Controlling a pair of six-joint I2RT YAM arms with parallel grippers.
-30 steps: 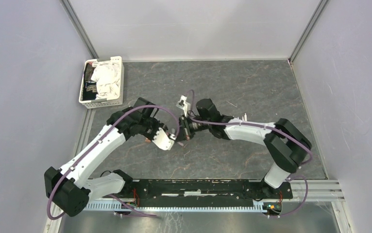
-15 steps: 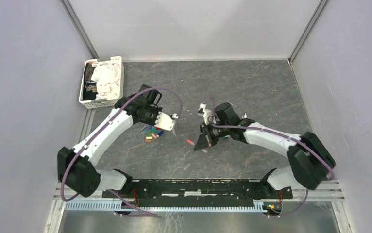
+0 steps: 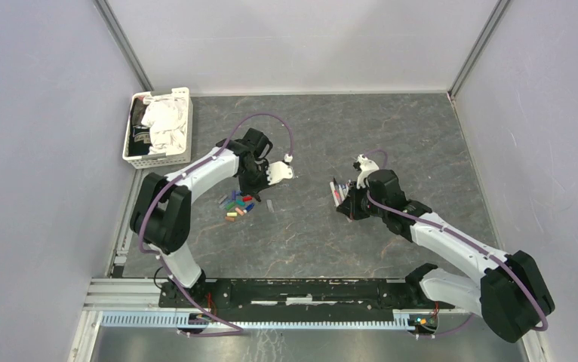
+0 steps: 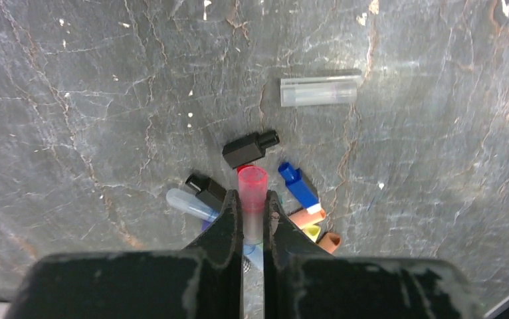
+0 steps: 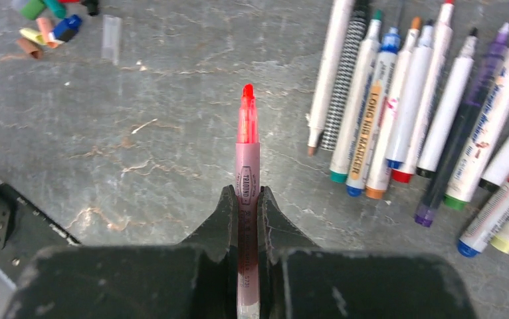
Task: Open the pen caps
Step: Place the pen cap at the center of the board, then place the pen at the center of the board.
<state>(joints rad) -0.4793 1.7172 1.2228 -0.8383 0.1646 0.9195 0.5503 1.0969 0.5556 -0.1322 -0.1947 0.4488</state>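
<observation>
A pink-red translucent pen cap [image 4: 252,188] is pinched in my left gripper [image 4: 252,199], which is shut on it just above a pile of loose pen caps [image 3: 237,204]. That pile includes black [image 4: 250,148], blue [image 4: 298,185] and orange [image 4: 307,217] ones, and a clear cap [image 4: 320,90] lies apart. My right gripper [image 5: 246,197] is shut on an uncapped pink highlighter [image 5: 247,149] with its red tip pointing away. It hovers beside a row of uncapped pens [image 5: 405,113]. From above, the left gripper [image 3: 257,185] is left of centre and the right gripper [image 3: 344,200] right of centre.
A white basket [image 3: 182,157] holding cloths stands at the back left. Grey walls enclose the stone-patterned table on three sides. A black rail [image 3: 301,290] with the arm bases runs along the near edge.
The arms have drawn apart. The left one lowered the cap over the pile; the right one carried the highlighter right, toward the row of pens.
</observation>
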